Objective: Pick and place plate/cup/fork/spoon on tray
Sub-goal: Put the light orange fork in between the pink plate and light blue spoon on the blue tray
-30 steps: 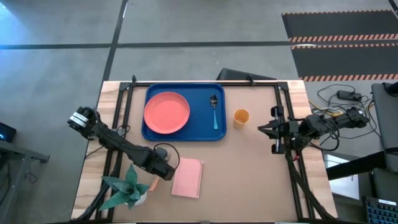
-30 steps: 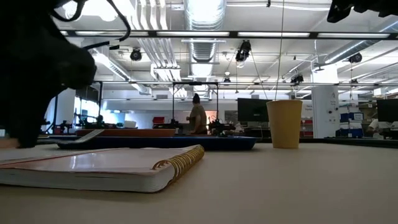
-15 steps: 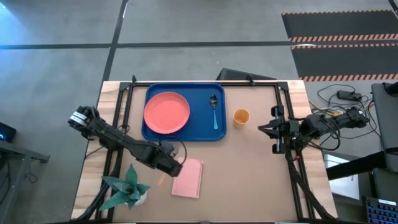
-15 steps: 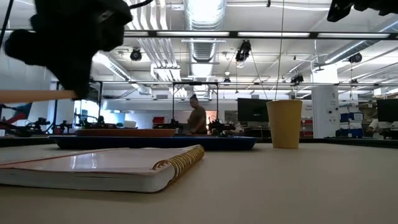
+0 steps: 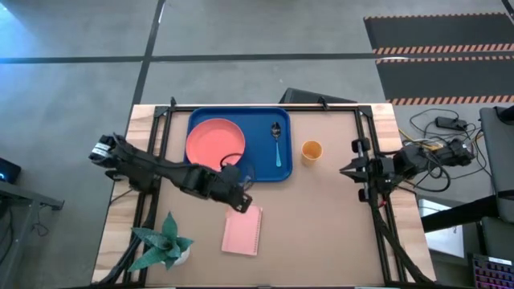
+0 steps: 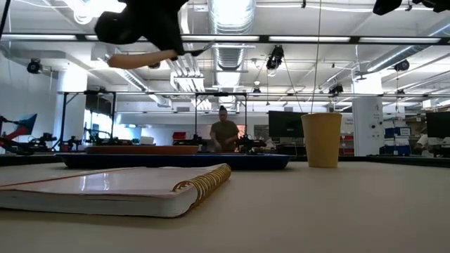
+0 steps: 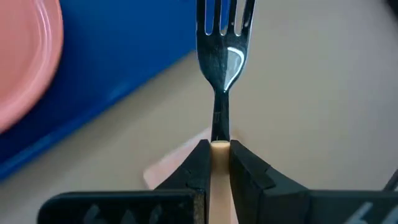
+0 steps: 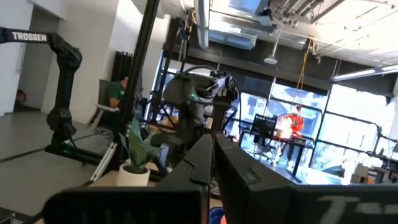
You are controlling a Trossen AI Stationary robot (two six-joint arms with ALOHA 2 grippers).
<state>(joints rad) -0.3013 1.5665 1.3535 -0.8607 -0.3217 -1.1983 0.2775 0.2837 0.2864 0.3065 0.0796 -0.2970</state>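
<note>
Since the earlier frames the left gripper (image 5: 238, 197) has risen from the table beside the pink notebook (image 5: 242, 231) and swung toward the blue tray (image 5: 261, 120), so it now hangs in the air over the bare table just off the tray's near edge, between the tray and the notebook. Its two fingers (image 7: 200, 167) are closed tight on the orange-pink handle of the fork (image 7: 224, 56), whose silver tines stick straight out past the fingertips and reach the tray's rim in the wrist view. From table height, the fork handle (image 6: 140, 59) shows high above the notebook (image 6: 119, 188). On the tray, the coral-pink plate (image 5: 214, 145) fills the left half, and the spoon (image 5: 277, 144) lies lengthwise along the right side, with a bare blue strip between them. The orange-yellow cup (image 5: 312, 150) stands upright on the table just right of the tray, apart from it. The right gripper (image 5: 347, 170) waits at the table's right edge with its fingers together, holding nothing. A potted plant (image 5: 165, 241) sits at the near left corner. A person (image 6: 223, 133) stands in the room far behind the table.
</note>
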